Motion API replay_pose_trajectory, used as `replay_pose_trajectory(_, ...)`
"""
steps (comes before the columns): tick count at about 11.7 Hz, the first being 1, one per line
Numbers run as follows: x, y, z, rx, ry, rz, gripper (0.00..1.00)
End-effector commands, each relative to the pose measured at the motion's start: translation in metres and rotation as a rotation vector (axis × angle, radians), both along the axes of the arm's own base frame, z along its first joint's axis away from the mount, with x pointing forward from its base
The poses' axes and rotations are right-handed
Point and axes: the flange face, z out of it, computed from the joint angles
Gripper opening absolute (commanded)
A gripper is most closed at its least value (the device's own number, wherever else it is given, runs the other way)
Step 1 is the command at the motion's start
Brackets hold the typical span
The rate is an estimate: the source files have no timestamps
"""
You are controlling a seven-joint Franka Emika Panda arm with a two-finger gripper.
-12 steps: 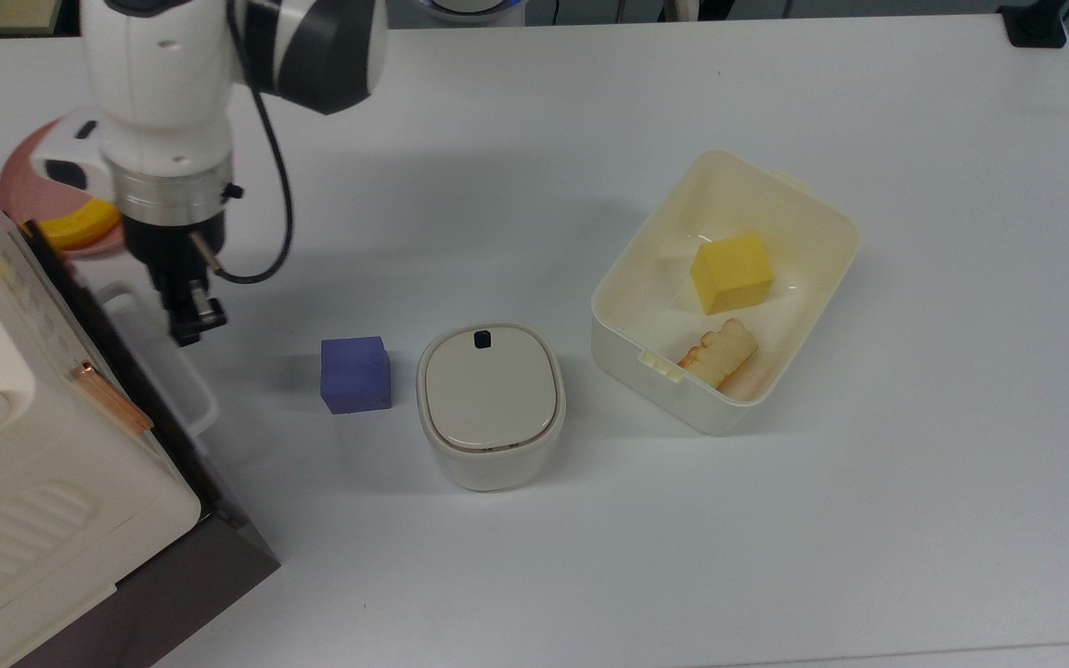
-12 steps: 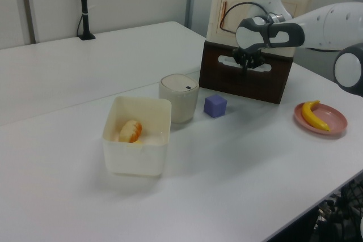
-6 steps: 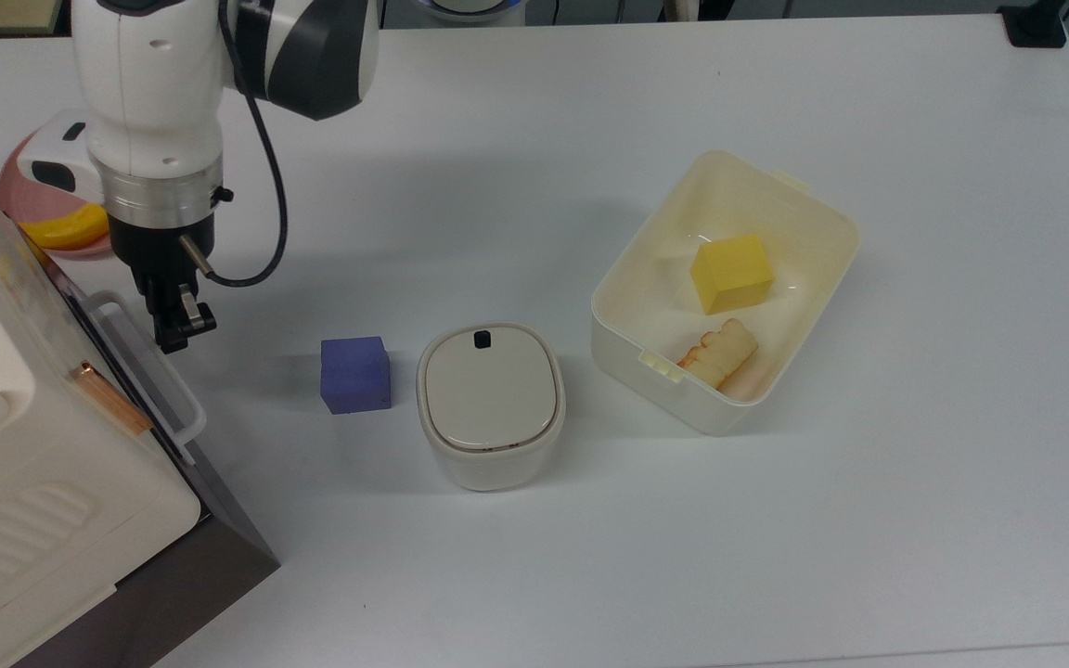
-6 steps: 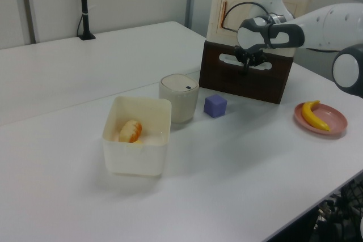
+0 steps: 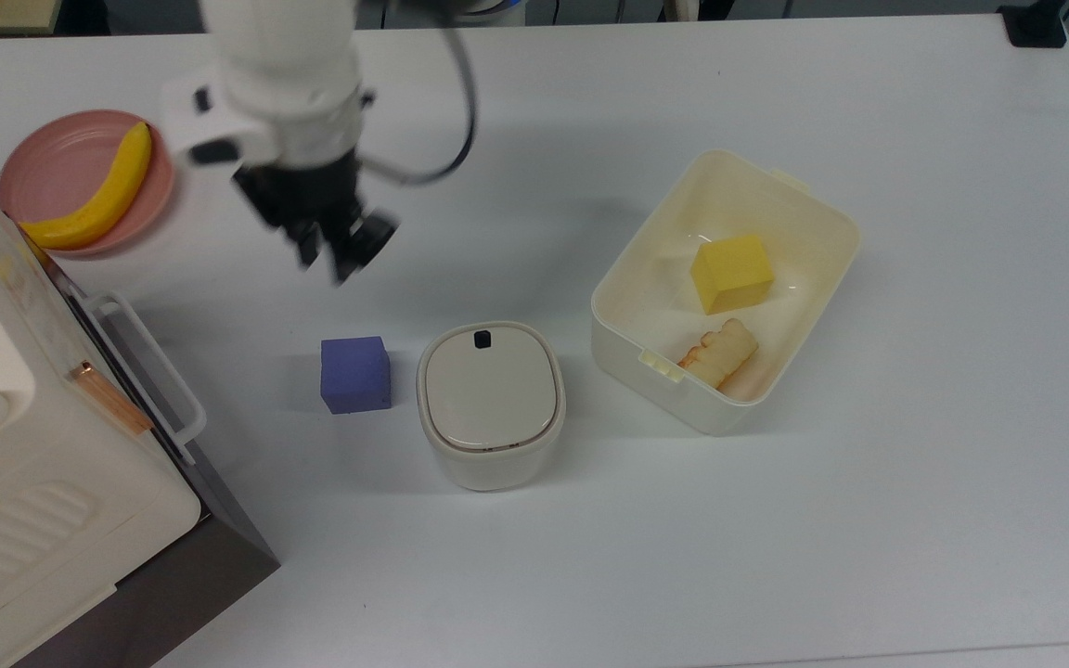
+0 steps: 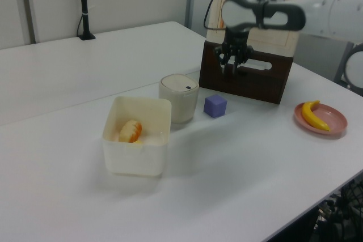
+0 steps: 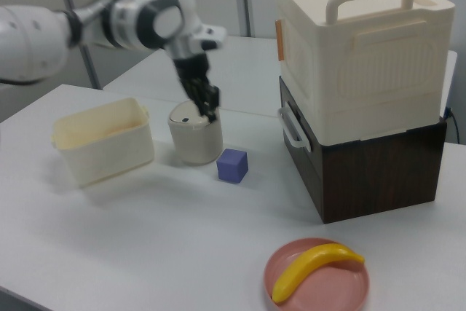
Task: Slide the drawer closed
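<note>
One drawer (image 7: 313, 152) looks flush, so we judge closing done; our gripper (image 5: 335, 249), its opening unclear to us, hangs above the table in front of the drawer, free to retreat.

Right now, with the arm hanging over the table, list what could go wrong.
1. The gripper hangs near the small purple cube and the lidded cream canister; a low sweep could knock either.
2. The white loop handle juts from the dark-fronted wooden drawer; a close pass might snag it and tug the drawer open.
</note>
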Motion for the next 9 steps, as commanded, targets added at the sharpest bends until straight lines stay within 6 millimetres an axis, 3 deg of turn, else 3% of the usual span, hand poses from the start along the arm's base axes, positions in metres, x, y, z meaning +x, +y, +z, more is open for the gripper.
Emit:
replay_pose_trajectory(1, -0.071, 0.036, 0.071, 0.052, 0.059, 0.22, 0.9)
replay_pose_trajectory(2, -0.079, 0.046, 0.079, 0.052, 0.071, 0.256, 1.0)
replay_pose_trajectory(4, -0.082, 0.059, 0.084, 0.046, 0.078, 0.329, 1.0)
replay_pose_trajectory(9, -0.078, 0.057, 0.076, 0.049, 0.087, 0.32, 1.0)
